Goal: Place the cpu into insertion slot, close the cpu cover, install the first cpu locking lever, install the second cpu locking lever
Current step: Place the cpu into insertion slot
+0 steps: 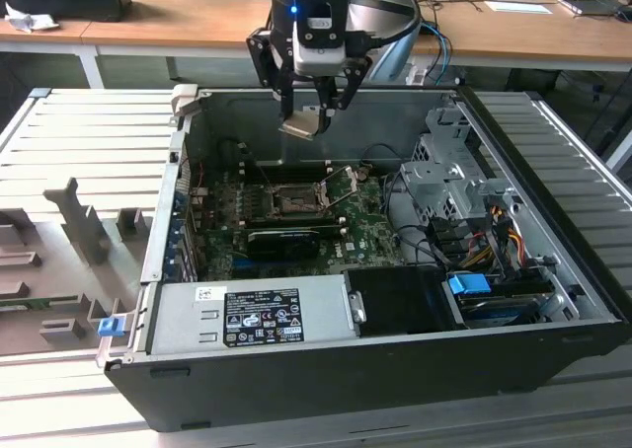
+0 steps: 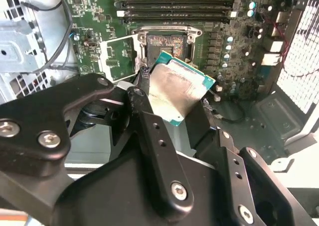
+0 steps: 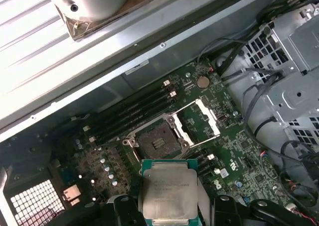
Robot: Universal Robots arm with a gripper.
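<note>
Jaws on cpu (image 3: 167, 193); gripper (image 1: 312, 117) seemingly vertical

The arm (image 1: 380, 14) reaches in from the far side of the exterior view, and its wrist (image 1: 308, 4) points straight down. Below it the pincer (image 1: 308, 122) hangs in the air, touching no surface. Its 2 black fingers (image 1: 341, 88) spread wide at the knuckles and angle inward toward the tips. They are closed on the cpu (image 1: 299, 125), gripping it by 2 opposite edges, so the chip sits tilted between the tips. In the second wrist view the finger links (image 2: 159, 151) are matte black bars joined by silver screws, and the cpu juts out beyond them.
</note>
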